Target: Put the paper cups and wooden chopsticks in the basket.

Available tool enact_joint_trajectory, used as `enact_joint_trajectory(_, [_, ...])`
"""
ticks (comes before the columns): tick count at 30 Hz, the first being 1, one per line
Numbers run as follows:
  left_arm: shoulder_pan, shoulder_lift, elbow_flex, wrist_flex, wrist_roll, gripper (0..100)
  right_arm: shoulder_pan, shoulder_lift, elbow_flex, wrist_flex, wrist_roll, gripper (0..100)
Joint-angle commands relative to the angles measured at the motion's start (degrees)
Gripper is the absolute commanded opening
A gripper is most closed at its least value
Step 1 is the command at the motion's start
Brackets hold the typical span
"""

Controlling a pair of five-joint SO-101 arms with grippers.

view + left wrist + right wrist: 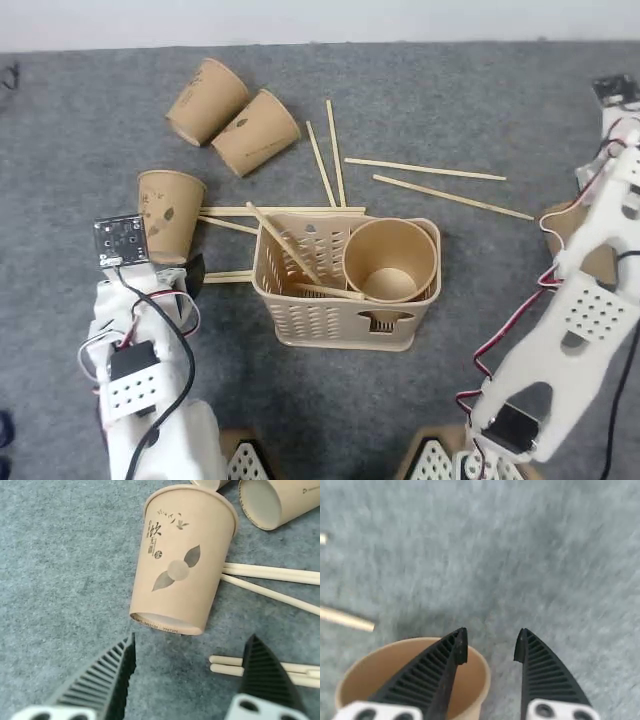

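**Inspector:** Left gripper (191,640), condition?

**Operator:** Jaws spread wide, nothing between them. The nearest paper cup (182,565) lies on its side just ahead of the fingertips. Its base is toward them and its mouth away. No contact.

**Inspector:** Obstructions?

**Operator:** A chopstick pair (226,665) lies just beside one fingertip. Three more sticks (270,575) meet the cup's side; I cannot tell whether they touch it or pass under it.

**Inspector:** Recommended handling?

**Operator:** I judge the step in hand to be picking up this cup. Advance until the cup's wall sits between the jaws, past the base and toward mid-body. Close gently, as thin paper will likely buckle under a hard squeeze. Keep that fingertip off the chopstick pair so nothing is dragged along. Then lift clear and carry across to the basket (330,335), which stands off to the gripper's side. It holds one cup in the basket (390,260) and a few sticks.

**Inspector:** Right gripper (492,632)?

**Operator:** Jaws apart and empty. It hangs over the rim of a tipped cup (395,675), one jaw above the opening and the other outside the wall.

**Inspector:** Outstanding items?

**Operator:** Two tipped cups (230,115) lie well beyond the left gripper, with loose wooden chopsticks (440,180) near them.
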Motion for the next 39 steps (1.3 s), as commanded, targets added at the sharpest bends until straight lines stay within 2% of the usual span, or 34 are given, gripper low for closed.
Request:
enact_joint_trajectory(1, [0.3,-1.1,-0.2,-1.3,-0.5,33,1.0,-1.9,-1.1,4.3,0.9,17.5])
enact_joint_trajectory(7, [0.3,-1.1,-0.2,-1.3,-0.5,33,0.8,-3.4,-5.4,11.8,0.9,7.2])
enact_joint_trajectory(13, [0.3,-1.1,-0.2,-1.3,-0.5,33,0.2,-3.6,-12.9,23.1,5.4,7.4])
enact_joint_trajectory(17, [0.3,-1.1,-0.2,-1.3,-0.5,33,1.8,-5.1,-14.7,23.2,5.5,7.3])
enact_joint_trajectory(22, [0.3,-1.1,-0.2,-1.3,-0.5,33,2.4,-7.4,-10.2,23.3,6.2,7.3])
enact_joint_trajectory(26, [0.3,-1.1,-0.2,-1.3,-0.5,33,2.2,-9.7,-6.3,23.3,12.6,9.9])
enact_joint_trajectory(30, [0.3,-1.1,-0.2,-1.3,-0.5,33,3.0,-13.6,-2.3,23.2,25.6,29.3])
enact_joint_trajectory(33, [0.3,-1.1,-0.2,-1.3,-0.5,33,3.5,-15.3,-1.0,23.0,36.4,25.9])
enact_joint_trajectory(39, [0.4,-1.1,-0.1,-1.3,-0.5,33,0.7,-18.5,-0.6,23.3,47.6,27.7])
